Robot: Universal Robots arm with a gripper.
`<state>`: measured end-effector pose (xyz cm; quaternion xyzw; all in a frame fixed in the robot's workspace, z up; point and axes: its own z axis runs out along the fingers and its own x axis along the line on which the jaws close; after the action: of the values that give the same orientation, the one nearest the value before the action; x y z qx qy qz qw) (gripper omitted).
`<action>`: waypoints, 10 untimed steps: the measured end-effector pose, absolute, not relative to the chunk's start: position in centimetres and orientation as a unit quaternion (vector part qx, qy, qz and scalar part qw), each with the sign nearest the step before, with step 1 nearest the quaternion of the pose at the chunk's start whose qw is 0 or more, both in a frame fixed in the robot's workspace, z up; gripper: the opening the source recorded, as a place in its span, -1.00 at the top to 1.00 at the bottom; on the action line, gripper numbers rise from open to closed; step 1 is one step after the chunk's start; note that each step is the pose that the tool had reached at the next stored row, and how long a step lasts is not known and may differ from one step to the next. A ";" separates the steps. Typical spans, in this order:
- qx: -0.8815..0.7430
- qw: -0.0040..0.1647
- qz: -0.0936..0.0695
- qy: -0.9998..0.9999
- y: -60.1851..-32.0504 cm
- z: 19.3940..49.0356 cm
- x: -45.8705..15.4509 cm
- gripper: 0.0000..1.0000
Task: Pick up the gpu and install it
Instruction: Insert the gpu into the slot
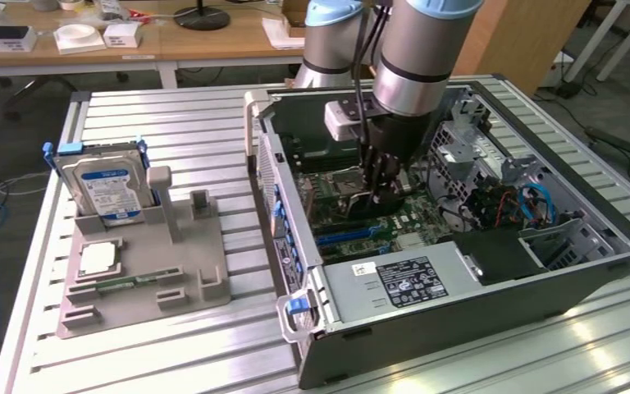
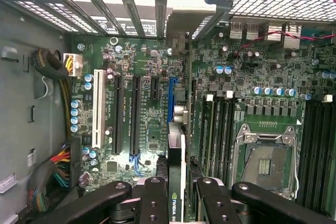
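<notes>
As it hangs inside the case (image 1: 577,271) | gripper (image 2: 176,192) clamps gpu (image 2: 176,150) edge-on, seemingly above blue slot (image 2: 170,100) | risk: slight tilt jams connector.

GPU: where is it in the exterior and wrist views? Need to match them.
Exterior view: the gpu is a dark card under the gripper, inside the open computer case, over the motherboard.
Wrist view: the gpu shows edge-on, a thin black card between the fingers, in line with the blue expansion slot.
Shared landmark: the empty CPU socket, beside the gripper in both.
</notes>
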<state>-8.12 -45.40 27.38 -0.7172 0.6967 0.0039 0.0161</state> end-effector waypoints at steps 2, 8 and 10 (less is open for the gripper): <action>-0.717 0.016 0.004 0.697 -45.4 27.1 -8.1 0.48; -0.717 0.016 0.004 0.696 -45.4 26.6 -8.3 0.48; -0.718 0.017 0.003 0.696 -45.4 26.5 -8.4 0.48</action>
<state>-8.37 -45.40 26.47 -0.7181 0.6957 0.0031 0.0167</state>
